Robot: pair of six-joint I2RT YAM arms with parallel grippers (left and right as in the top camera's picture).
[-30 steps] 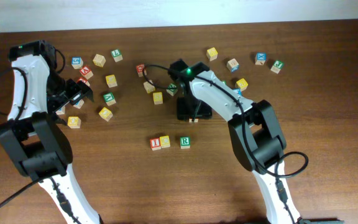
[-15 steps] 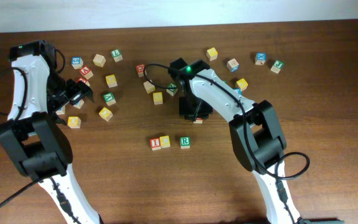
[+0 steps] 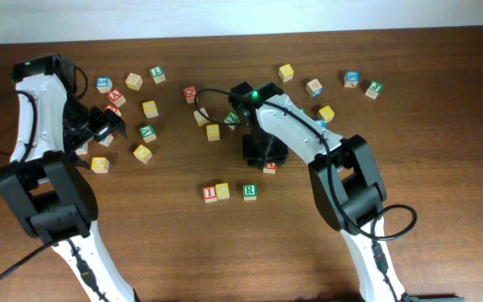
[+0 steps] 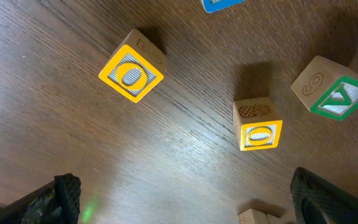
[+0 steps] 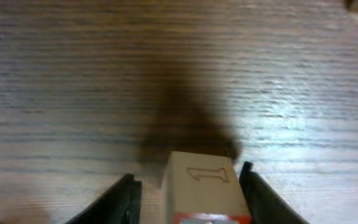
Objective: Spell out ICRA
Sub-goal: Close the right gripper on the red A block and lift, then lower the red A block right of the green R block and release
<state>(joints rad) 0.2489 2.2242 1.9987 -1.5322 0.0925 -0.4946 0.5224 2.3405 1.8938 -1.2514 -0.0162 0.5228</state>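
The red-faced "I" cube (image 3: 210, 194), a yellow-faced cube (image 3: 222, 190) and the green-faced "R" cube (image 3: 249, 191) stand in a row on the table's front middle, with a small gap before the "R". My right gripper (image 3: 267, 161) hangs just behind and right of the "R", closing on a red-faced cube (image 3: 270, 167). In the right wrist view this cube (image 5: 201, 183) sits between my fingers (image 5: 253, 193); its letter is unreadable. My left gripper (image 3: 101, 126) is open and empty at the far left; in the left wrist view (image 4: 191, 211) part of a pair of cubes shows between its fingers at the bottom edge.
Several loose letter cubes lie scattered at the back: yellow ones (image 3: 150, 109) (image 3: 213, 132), green (image 3: 147, 132), blue (image 3: 352, 79). Under my left wrist are two yellow "O" cubes (image 4: 131, 73) (image 4: 258, 127) and a green cube (image 4: 334, 96).
My right gripper has moved a little toward the front and is now closing on the red-faced cube. The left arm has not moved.
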